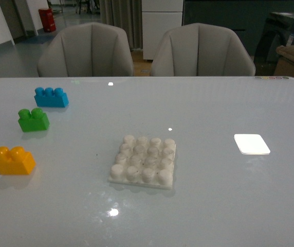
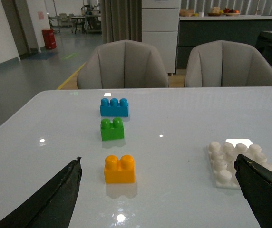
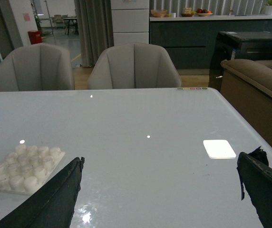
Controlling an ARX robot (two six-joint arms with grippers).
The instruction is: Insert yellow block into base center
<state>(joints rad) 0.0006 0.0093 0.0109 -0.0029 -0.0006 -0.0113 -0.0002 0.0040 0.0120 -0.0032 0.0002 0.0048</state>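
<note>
Nearest the wrist cameras, the left gripper (image 2: 157, 160) stands wide open, its two dark fingers (image 2: 55, 199) spread far apart with nothing between them but the table (image 1: 214, 206). The right gripper (image 3: 160, 159) is likewise spread wide and holds nothing.

The base (image 1: 143, 161), a white studded plate, lies flat on the table near the middle of the front view, its studs bare. The yellow block (image 1: 13, 160) rests upright on the table well to the left of the base, at about the same depth, studs up and apart from every other piece. In the left wrist view the block (image 2: 120, 169) lies between the two open fingers, touching neither, with the base (image 2: 236, 164) to one side of it.

Farther back than the yellow block and left of the base sits a green brick (image 1: 33, 119). Beyond that lies a blue brick (image 1: 51, 96). To the right of the base, slightly farther away, lies a flat white patch (image 1: 251, 144). Behind the base, past the table's far edge, stand two grey chairs (image 1: 88, 50).
</note>
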